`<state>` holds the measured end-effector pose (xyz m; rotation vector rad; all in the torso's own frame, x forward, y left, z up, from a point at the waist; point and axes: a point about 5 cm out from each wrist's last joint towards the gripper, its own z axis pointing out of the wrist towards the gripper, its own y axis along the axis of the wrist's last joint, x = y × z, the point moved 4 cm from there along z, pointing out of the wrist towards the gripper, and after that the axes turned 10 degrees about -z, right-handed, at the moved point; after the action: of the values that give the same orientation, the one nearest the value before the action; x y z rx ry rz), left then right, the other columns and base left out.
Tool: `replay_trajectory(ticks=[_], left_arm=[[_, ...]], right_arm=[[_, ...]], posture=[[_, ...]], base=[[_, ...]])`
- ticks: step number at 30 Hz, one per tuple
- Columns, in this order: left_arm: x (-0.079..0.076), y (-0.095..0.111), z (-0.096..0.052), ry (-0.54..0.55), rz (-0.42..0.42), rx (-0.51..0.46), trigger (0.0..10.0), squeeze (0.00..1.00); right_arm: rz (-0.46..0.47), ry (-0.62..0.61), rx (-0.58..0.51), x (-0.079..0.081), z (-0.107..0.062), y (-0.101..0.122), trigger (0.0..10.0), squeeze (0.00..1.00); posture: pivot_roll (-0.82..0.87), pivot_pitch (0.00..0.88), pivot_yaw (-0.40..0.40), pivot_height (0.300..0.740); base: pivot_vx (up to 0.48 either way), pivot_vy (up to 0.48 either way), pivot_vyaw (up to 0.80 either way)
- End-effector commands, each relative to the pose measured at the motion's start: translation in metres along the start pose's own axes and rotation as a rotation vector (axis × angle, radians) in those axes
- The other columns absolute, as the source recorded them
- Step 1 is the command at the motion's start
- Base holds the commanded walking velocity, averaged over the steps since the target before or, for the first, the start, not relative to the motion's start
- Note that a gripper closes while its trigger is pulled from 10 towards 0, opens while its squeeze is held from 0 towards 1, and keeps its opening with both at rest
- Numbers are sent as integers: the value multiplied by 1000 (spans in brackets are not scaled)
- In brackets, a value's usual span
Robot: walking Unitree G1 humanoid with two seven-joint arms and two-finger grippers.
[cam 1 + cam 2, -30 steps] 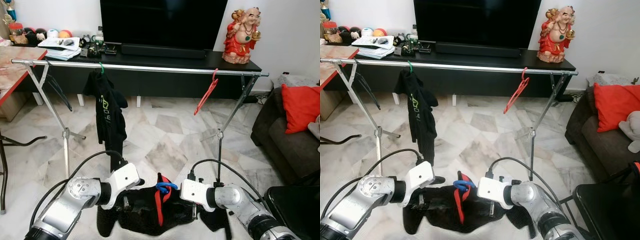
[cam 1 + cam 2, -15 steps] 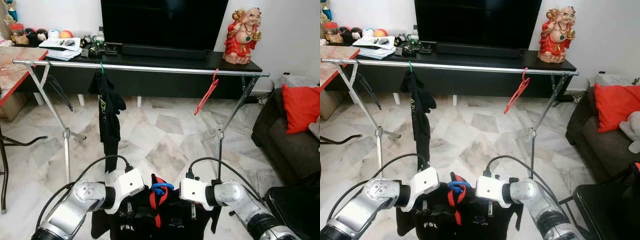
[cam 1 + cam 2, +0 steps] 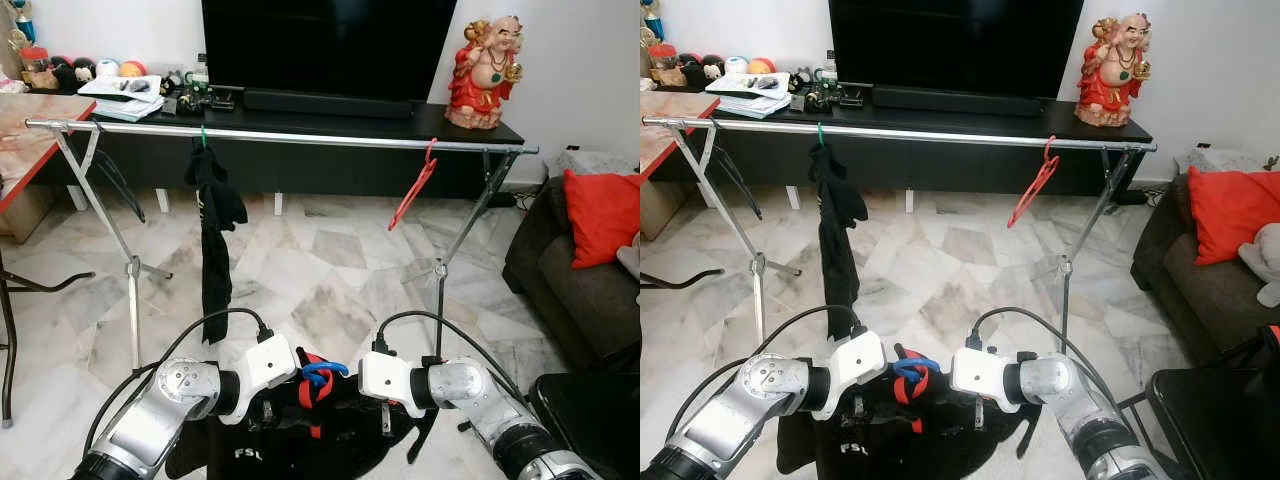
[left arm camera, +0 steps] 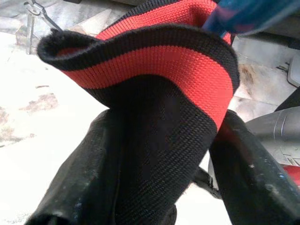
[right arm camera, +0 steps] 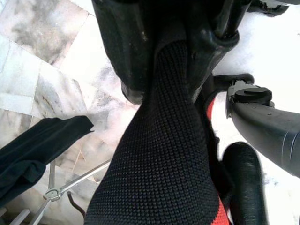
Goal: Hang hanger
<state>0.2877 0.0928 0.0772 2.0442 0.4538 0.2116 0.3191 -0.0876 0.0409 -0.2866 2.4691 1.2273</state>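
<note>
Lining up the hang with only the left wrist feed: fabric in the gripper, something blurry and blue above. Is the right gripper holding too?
Observer: Yes, the right gripper is shut on the same black-and-red garment.
Operator: And the blue thing?
Observer: A blue hanger hook, sticking out of the collar between both arms.
Operator: Room on the rail?
Observer: The rail has a free stretch between a hung black garment and an empty red hanger.
</note>
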Motion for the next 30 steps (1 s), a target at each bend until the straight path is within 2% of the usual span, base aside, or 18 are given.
replay_trajectory(ticks=[1, 17, 30], left_arm=[[-4, 3, 4, -20, 0, -6, 0, 0], [-5, 4, 5, -18, -16, -19, 0, 0], [-7, 3, 5, -31, -12, -1, 0, 0]], right_arm=[[-9, -88, -47, -18, -4, 11, 0, 0], [27, -112, -53, -22, -4, 12, 0, 0], [38, -150, -52, -31, -6, 13, 0, 0]], posture=[[120, 8, -98, 740], [122, 18, -96, 740], [124, 23, -93, 740]], base=[[0, 0, 0], [0, 0, 0], [0, 0, 0]])
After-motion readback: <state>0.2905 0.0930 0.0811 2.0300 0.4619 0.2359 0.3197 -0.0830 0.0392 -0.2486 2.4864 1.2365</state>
